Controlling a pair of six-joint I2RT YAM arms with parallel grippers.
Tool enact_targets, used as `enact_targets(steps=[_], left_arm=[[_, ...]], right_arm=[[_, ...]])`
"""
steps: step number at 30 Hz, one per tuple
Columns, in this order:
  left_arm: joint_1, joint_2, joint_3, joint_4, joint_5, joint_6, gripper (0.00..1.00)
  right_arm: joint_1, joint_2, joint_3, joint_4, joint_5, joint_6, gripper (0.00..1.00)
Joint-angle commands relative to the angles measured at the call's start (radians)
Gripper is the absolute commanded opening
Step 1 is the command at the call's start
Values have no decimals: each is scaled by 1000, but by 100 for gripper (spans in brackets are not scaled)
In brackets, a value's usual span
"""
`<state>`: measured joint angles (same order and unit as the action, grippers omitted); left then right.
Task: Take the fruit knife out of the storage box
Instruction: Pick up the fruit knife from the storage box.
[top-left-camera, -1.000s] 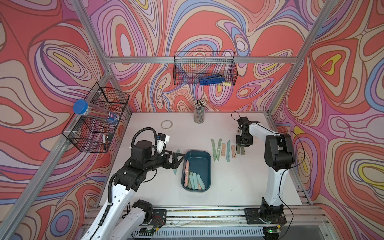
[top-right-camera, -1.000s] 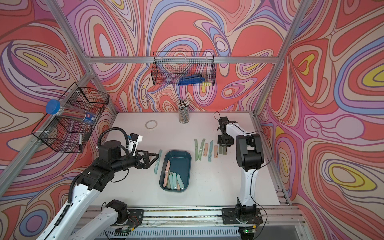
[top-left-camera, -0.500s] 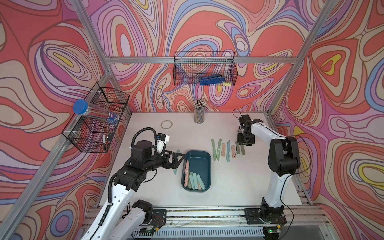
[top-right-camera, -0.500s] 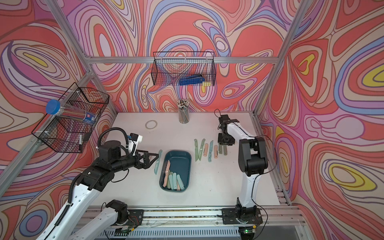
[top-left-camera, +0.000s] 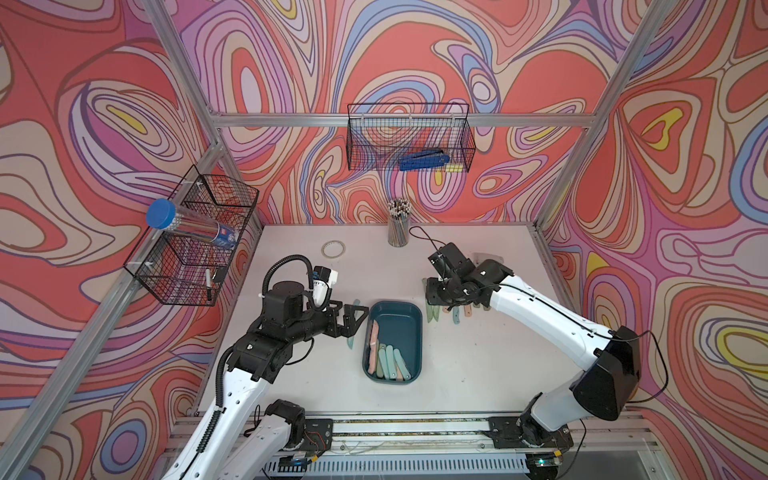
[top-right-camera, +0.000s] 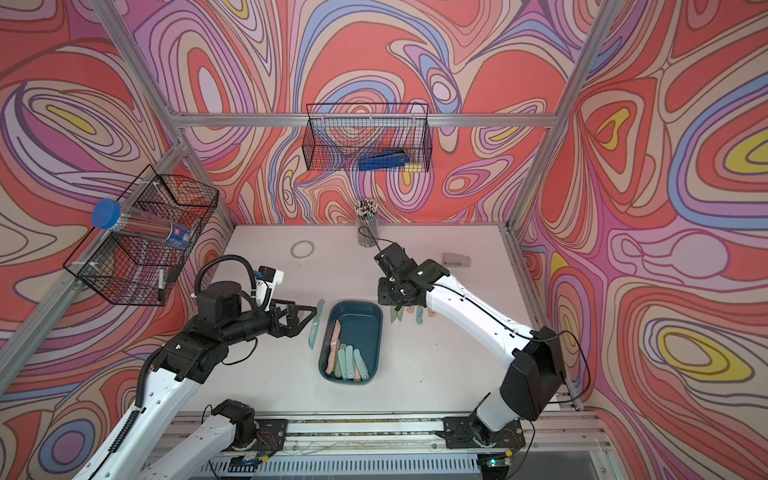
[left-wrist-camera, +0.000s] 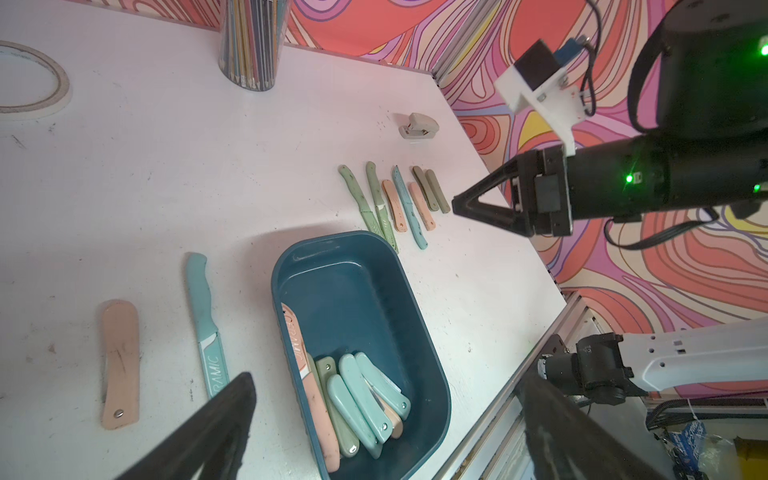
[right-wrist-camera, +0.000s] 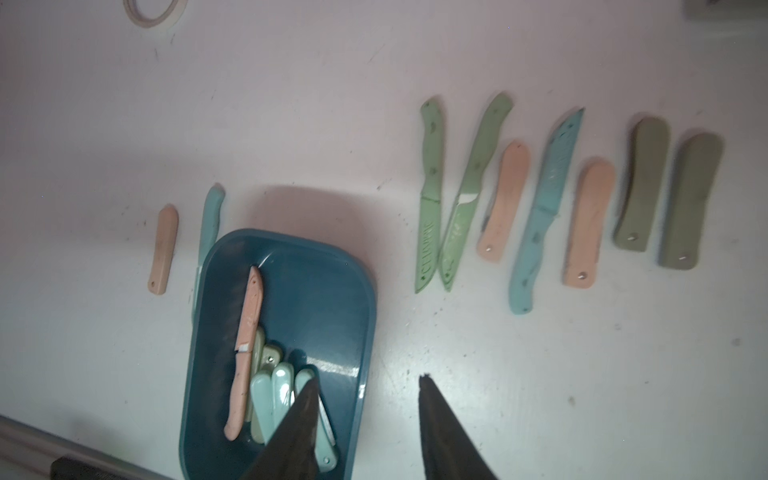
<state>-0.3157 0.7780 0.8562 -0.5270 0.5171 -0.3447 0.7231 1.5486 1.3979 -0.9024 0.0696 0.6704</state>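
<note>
Lengthwise along the left wall of the box (top-left-camera: 398, 326) lies the fruit knife (top-left-camera: 374, 343). It is pink and sits inside the tub, close against that wall. Its long axis runs with the box's long side, far to near. The sheathed blade, lettered CERAMIC, points toward the back wall, and the handle points toward the front rail. The handle end lies beside the folded knives (top-left-camera: 392, 368) heaped at the box's near end.

The left arm climbs from the front rail at the near left. Its wrist is about level, so the left gripper (top-left-camera: 358, 322) points rightward at the box. It hangs just left of the box, over a teal knife (left-wrist-camera: 203, 316) that lies flat on the table (top-left-camera: 478, 365). Its jaws are spread wide with nothing between them.

The right arm leans out from its base at the near right to a black elbow. Its white forearm then slants back toward the far left, and the wrist bends downward. The right gripper (right-wrist-camera: 366, 380) points down, raised off the table, over the far ends of the row of knives (right-wrist-camera: 548, 208) laid out right of the box. Its jaws stand partly apart and grasp nothing.
</note>
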Motion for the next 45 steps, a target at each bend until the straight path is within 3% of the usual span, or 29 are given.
enact_targets(steps=[1,8,15,19,23,28,45], left_arm=[[-6,-16,-4,24,-9,6,100],[-6,-25,-4,24,-11,4,100],[-6,-26,-4,24,-11,4,100],[-6,-25,-4,22,-11,3,100],[-6,-22,-5,26,-12,4,100],[-6,-19,-3,24,-10,4,100],[-6,-22,-4,28,-11,3,100]], right_arm=[[78,12,-54,149,-87,152,41],[169,196,-88,360,-160,258,41],[172,374,-20,379,-189,262,42],[180,425,44,268,-228,246,43],[211,424,117,100,-152,197,47],[237,447,157,-10,-149,178,51],[306,505,130,-57,-160,206,49]])
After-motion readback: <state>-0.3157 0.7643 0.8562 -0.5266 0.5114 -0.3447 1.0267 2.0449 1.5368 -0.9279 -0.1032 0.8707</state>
